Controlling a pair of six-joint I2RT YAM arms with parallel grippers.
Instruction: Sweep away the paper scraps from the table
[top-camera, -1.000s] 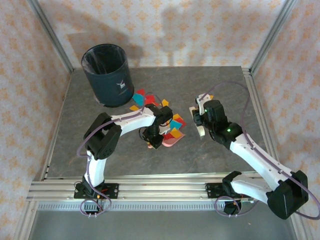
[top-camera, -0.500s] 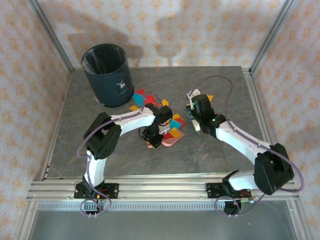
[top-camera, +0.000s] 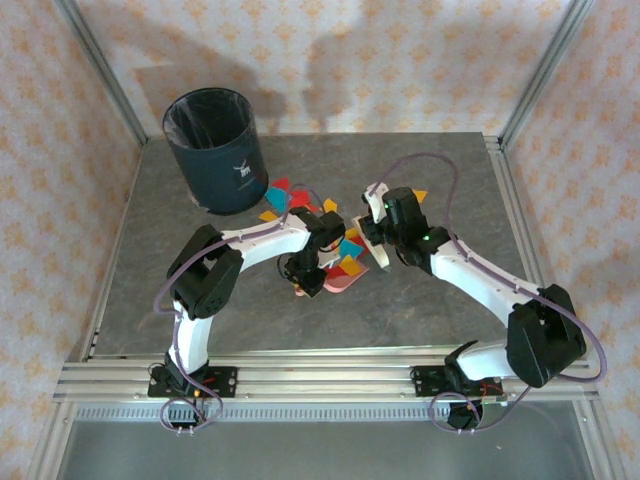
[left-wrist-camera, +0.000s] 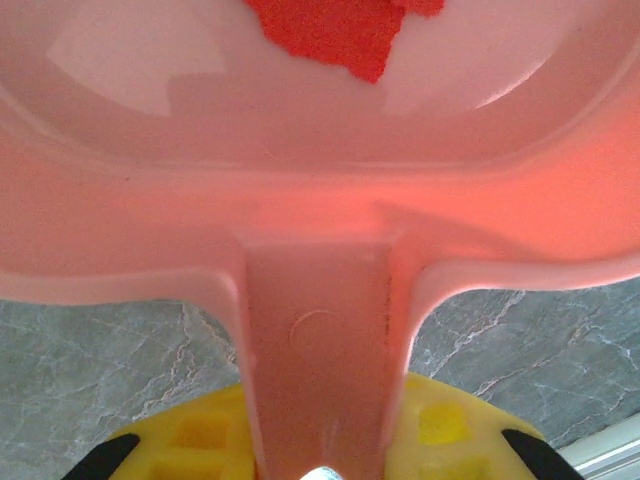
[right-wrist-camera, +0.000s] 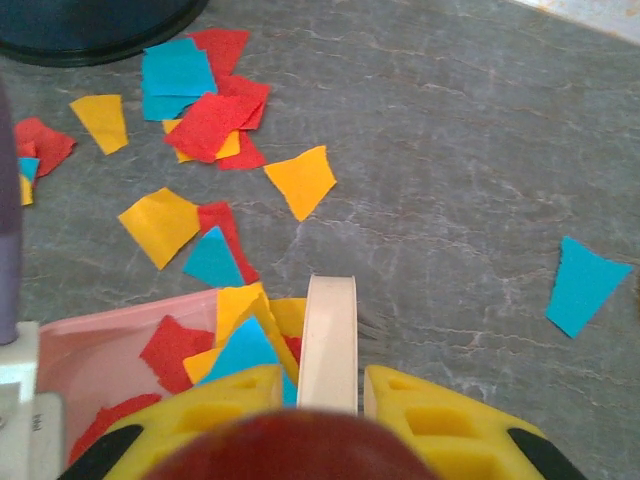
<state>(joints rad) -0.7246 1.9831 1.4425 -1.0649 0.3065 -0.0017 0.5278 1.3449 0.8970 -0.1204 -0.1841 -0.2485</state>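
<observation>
Several paper scraps (right-wrist-camera: 175, 345) in pink dustpan (right-wrist-camera: 90, 360)

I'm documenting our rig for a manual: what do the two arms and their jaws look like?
Both the left arm and right arm have white links joined by bulky black joints. A thin purple cable loops along each. The right one shows a small green light. The jaws are yellow with black parts on their outer sides.

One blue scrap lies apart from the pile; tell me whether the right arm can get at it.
Probably yes. The blue scrap lies on bare table near the white tool gripped in the right end effector, with nothing between them.
</observation>
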